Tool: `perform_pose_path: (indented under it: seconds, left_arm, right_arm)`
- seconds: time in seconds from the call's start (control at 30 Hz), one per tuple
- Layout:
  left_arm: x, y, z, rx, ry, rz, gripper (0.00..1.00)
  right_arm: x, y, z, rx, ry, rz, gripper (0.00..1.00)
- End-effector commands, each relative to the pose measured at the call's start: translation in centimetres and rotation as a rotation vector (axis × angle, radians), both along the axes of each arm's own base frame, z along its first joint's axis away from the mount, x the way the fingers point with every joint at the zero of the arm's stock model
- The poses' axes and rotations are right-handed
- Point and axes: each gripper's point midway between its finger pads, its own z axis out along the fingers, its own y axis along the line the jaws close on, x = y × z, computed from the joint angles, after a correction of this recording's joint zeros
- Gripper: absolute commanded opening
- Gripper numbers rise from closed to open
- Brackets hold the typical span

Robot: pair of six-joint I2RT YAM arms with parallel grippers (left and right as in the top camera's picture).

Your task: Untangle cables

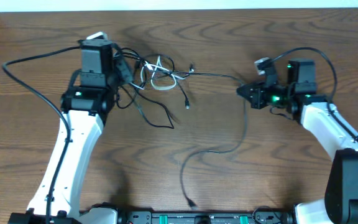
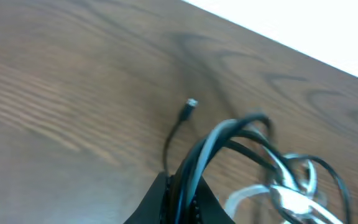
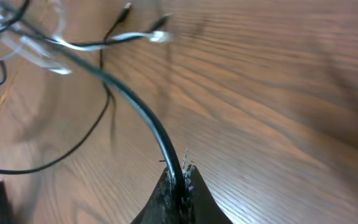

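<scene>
Cables (image 1: pixel 216 75): light, limp, slick
Best pinched by the knot (image 1: pixel 158 71): left gripper (image 2: pixel 182 186) clamps strands there, right gripper (image 3: pixel 178 180) clamps one well right of it.

Tangled cables (image 1: pixel 160 71) between left claw (image 1: pixel 127 70) and right claw (image 1: pixel 242 91), wooden table (image 1: pixel 278 162)

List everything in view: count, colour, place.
black cables: several, black; knotted at far centre, one stretched to the right, then trailing to the near edge.
white cable: one, white; inside the knot.
table: one, brown wood; under everything.
arms: two, white and black; one on each side.
left hand: one, black; shut on a bundle of the black cables beside the knot.
right hand: one, black; shut on the stretched black cable.
</scene>
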Motion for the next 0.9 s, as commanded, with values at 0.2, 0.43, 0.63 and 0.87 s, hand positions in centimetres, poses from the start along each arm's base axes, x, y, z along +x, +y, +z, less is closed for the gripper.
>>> perform_pose_path:
  seconds: [0.2,0.43,0.63,0.87]
  left_arm:
    - [-1.0,6.5,0.8,0.058,0.005,0.171,0.08]
    - [-2.0,9.9,0.4,0.058,0.032,0.257,0.08]
    - [-3.2,14.2,0.3,0.068,0.04,0.377,0.08]
    - [-5.3,19.2,0.3,0.045,0.041,0.533,0.08]
  right_arm:
    - [0.8,-5.2,-1.1,-0.025,0.044,-0.136,0.01]
    - [1.1,-6.6,-1.1,-0.028,0.044,-0.171,0.01]
    - [1.0,-8.8,-2.1,-0.078,0.082,-0.246,0.01]
    - [0.5,-11.2,-2.9,-0.105,0.134,-0.317,0.01]
